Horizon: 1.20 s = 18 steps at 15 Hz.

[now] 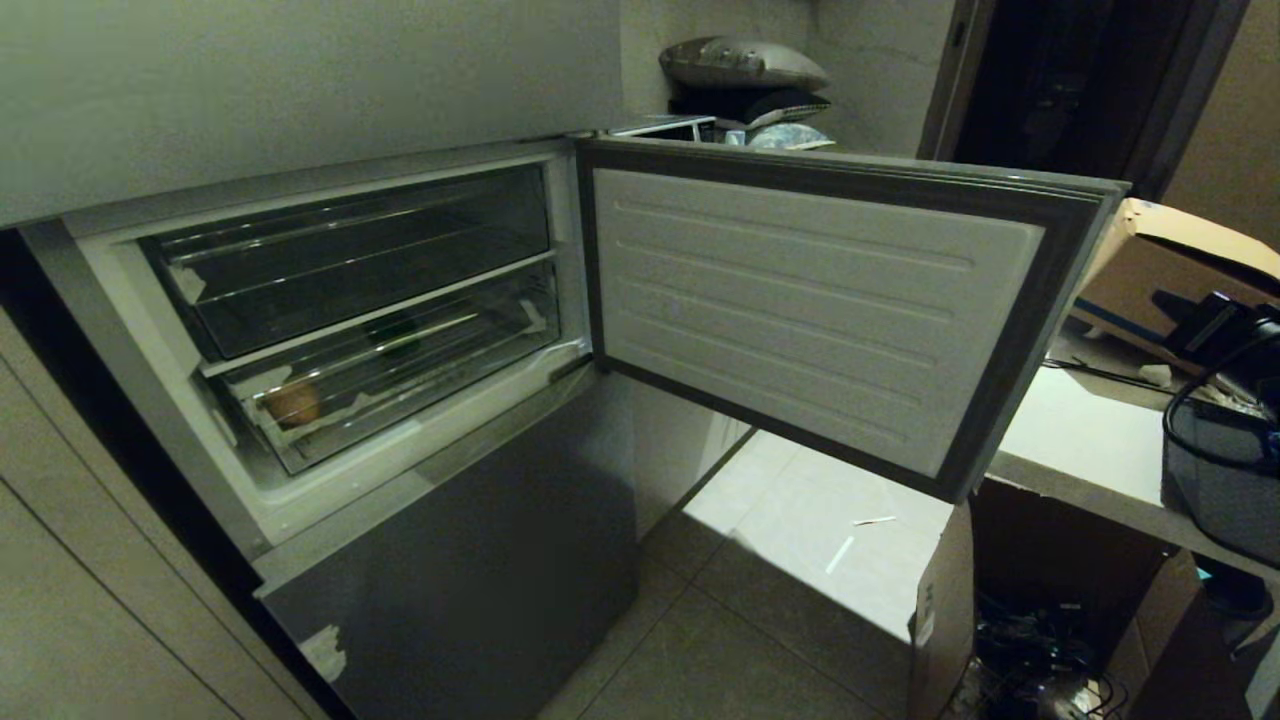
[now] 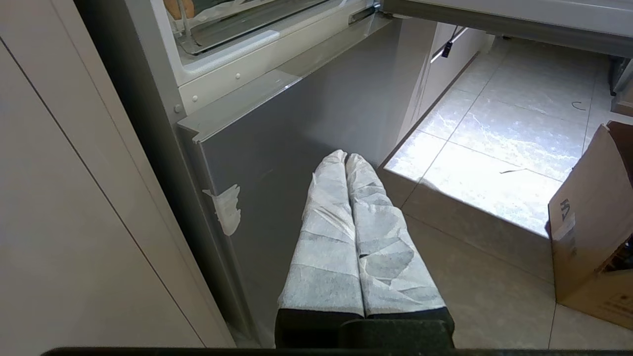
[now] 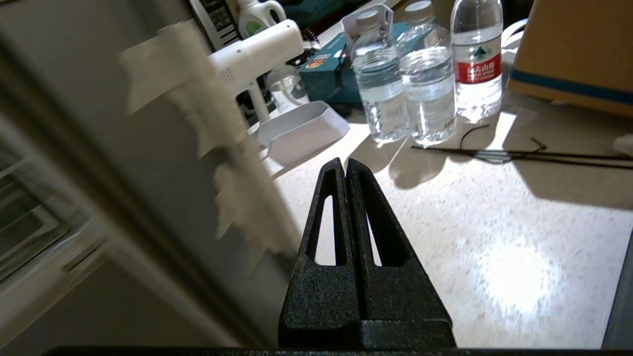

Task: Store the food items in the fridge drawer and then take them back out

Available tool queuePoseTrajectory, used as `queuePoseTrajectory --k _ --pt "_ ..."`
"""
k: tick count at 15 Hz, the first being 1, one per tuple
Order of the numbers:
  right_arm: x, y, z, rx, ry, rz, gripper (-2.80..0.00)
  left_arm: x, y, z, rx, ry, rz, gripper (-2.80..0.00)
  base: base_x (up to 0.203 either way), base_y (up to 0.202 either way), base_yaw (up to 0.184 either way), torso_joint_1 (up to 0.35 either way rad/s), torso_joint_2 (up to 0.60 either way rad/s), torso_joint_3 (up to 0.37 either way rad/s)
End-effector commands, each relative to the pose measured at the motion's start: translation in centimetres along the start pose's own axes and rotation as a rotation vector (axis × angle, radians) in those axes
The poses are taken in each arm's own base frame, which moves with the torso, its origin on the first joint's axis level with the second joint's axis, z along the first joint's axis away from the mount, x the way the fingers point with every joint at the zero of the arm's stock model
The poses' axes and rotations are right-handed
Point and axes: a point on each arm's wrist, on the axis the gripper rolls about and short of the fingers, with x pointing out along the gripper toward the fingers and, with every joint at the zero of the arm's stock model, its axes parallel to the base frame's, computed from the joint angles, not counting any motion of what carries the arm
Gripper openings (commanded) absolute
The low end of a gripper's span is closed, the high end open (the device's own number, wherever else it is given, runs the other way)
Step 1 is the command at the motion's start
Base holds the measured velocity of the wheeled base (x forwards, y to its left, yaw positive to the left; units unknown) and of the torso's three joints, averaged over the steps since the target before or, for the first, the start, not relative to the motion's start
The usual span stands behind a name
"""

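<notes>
fridge door (image 1: 800,300) swung open, fridge drawer (image 1: 390,375) pushed in at left-centre of the head view, lower of two clear bins. tan-orange lump (image 1: 292,402) sits at its lower-left end, bell pepper (image 1: 398,335) further up-right, so the pair lies along the drawer's long axis. right gripper (image 3: 346,165) jaws pressed together, empty, over the counter (image 3: 470,237) near the water bottles (image 3: 425,84), drawer off to frame left. left gripper (image 2: 346,157) also closed, empty, parked low by the lower door (image 2: 296,148). guess: drawer gets pulled next

Tan-orange lump (image 1: 292,402), seemingly dark-green pepper (image 1: 396,334), ribbed clear drawer (image 1: 400,385).
</notes>
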Motion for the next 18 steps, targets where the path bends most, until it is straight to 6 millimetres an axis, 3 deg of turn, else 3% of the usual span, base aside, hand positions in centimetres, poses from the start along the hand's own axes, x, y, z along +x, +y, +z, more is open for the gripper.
queuePoseTrajectory --k 1,6,18 --pt "2.1 -1.1 -1.3 0.005 0.023 -0.010 -2.80 0.0 0.0 0.0 0.000 -0.001 0.000 -2.80 0.000 0.000 0.000 0.000 0.00 0.000" --pt "4.7 -2.0 -2.2 0.007 0.045 0.057 -2.80 0.0 0.0 0.0 0.000 -0.001 0.000 -2.80 0.000 0.000 0.000 0.000 0.00 0.000" --pt "3.6 -0.8 -1.7 0.009 0.085 0.201 -2.80 0.0 0.0 0.0 0.000 -0.001 0.000 -2.80 0.000 0.000 0.000 0.000 0.00 0.000"
